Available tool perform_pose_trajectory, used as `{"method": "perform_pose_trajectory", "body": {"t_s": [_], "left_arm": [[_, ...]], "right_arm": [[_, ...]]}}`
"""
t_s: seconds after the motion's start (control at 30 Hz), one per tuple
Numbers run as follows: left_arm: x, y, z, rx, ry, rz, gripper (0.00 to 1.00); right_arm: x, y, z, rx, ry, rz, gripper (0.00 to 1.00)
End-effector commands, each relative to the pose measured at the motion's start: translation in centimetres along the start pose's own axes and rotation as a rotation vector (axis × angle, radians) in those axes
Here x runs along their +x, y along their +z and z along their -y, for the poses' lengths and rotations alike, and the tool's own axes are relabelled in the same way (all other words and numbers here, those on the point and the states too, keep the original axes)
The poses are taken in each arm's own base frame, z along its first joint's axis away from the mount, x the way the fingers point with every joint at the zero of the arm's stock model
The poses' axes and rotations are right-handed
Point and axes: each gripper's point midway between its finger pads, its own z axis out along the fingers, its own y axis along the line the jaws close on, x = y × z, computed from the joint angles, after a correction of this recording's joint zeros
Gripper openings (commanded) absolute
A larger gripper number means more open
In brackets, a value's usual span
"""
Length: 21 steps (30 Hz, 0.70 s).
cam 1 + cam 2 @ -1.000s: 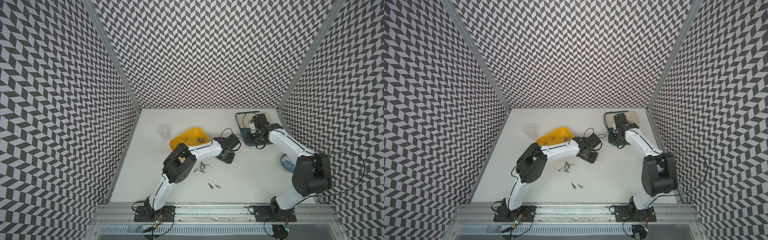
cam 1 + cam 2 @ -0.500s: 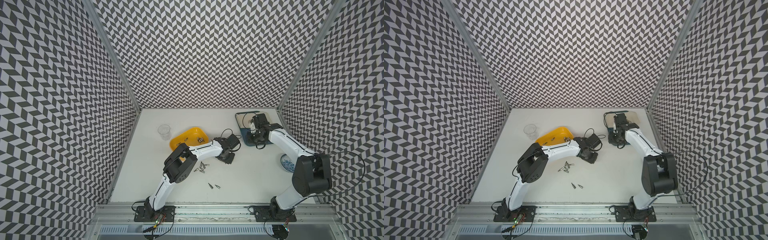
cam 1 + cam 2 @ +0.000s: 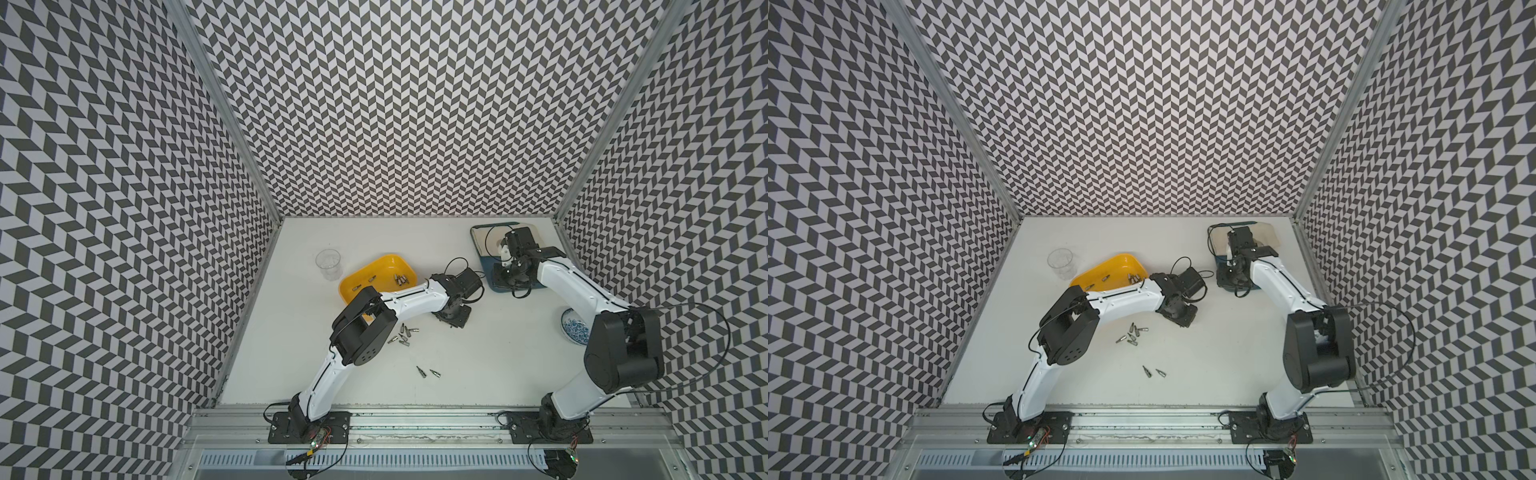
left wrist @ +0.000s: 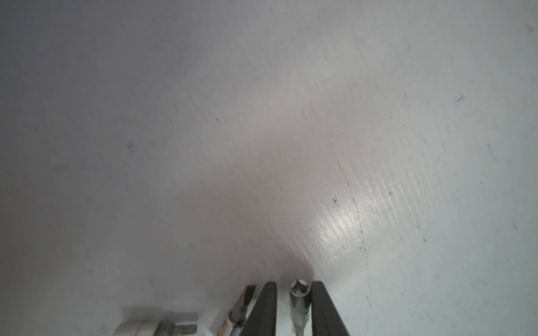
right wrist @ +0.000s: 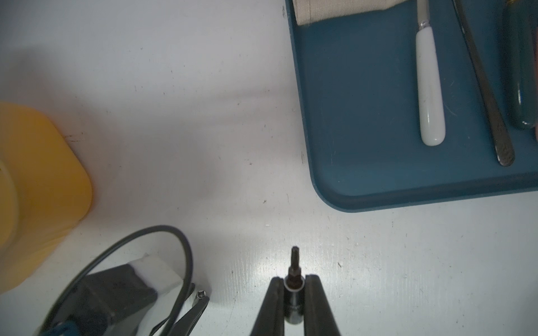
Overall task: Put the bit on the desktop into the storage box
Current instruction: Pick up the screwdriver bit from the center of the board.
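— Bits (image 3: 403, 334)? Looked small, hard, light steel; slick, apt to roll. Lay loose on the desktop (image 3: 498, 365) near the yellow box (image 3: 386, 266), with several already inside.
— Seemed best pinched across the thick shank, not the tip. Found the left gripper (image 4: 294, 283) with jaws nearly closed around a silver bit (image 4: 298, 305) flat on the desktop; hard to say whether gripped.
— Found the right gripper (image 5: 294, 279) clamped tight on a dark bit (image 5: 295, 261), tip poking out, beside the blue tray (image 5: 364, 131).

Left jaws narrow, right jaws tight.
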Motion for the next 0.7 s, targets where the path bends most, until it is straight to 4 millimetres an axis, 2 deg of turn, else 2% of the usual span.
{"method": "perform_pose_trajectory", "body": {"t_s": [0.0, 0.27, 0.37, 0.43, 0.57, 0.67], "left_arm": [[2.6, 1.8, -0.4, -0.037, 0.02, -0.096, 0.22], [3.0, 2.2, 0.0, -0.035, 0.03, -0.109, 0.12], [2.8, 2.0, 0.0, -0.038, 0.027, -0.101, 0.01], [2.4, 1.5, 0.1, -0.037, 0.019, -0.086, 0.0], [0.9, -1.1, 0.2, -0.016, 0.003, -0.028, 0.0], [-1.1, -4.6, -0.7, -0.006, -0.027, 0.034, 0.0]], "right_arm": [[-1.4, -1.7, -0.3, -0.018, -0.001, 0.063, 0.0], [-1.2, -2.0, -0.2, -0.015, -0.002, 0.066, 0.0], [-1.3, -1.9, -0.3, -0.02, -0.003, 0.065, 0.0], [-1.4, -1.9, -0.3, -0.02, -0.003, 0.066, 0.0], [-1.7, -1.9, -0.4, -0.02, -0.004, 0.069, 0.0], [-1.9, -1.9, -0.5, -0.023, -0.003, 0.069, 0.0]]}}
